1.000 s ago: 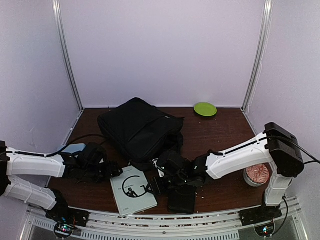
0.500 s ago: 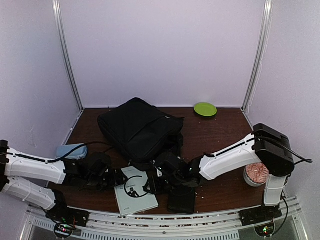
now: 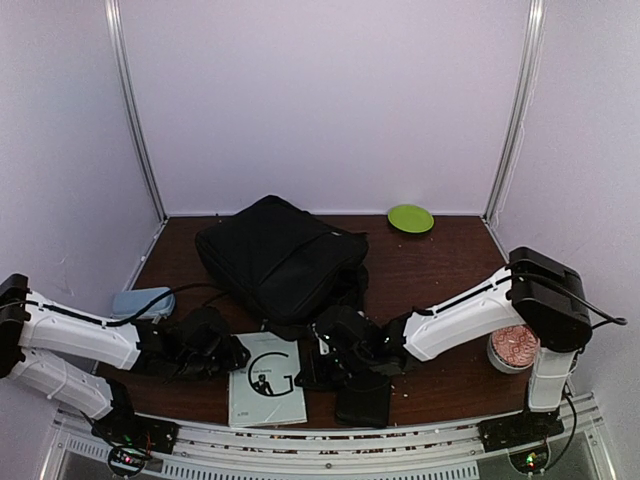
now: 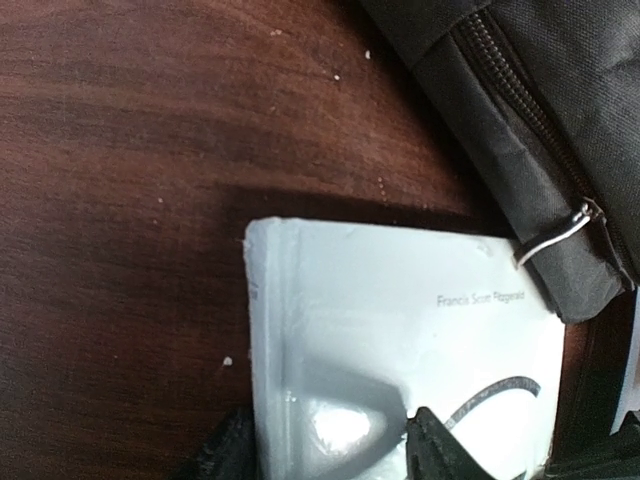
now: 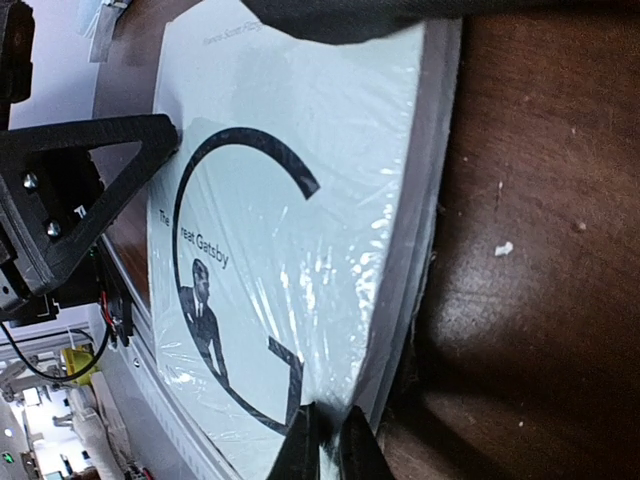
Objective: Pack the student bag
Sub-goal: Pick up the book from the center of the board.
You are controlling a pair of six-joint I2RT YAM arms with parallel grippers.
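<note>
Book [image 3: 266, 380] at desk's [image 3: 440, 270] near edge. Right gripper [image 5: 325, 445] pinched shut at its rim, hold unclear. Left gripper [image 4: 330, 450] half-open astride the opposite side. Close left squarely before you lift.

Soft light; glare on book [image 5: 300, 290]

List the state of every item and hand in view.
student bag, lying flat, visible zipper closed.
book, closed, cover up, flat on the table.
green plate, empty.
black case, lying flat.
left hand, open, straddling the book's corner.
right hand, shut at the book's edge; grip unclear.
</note>
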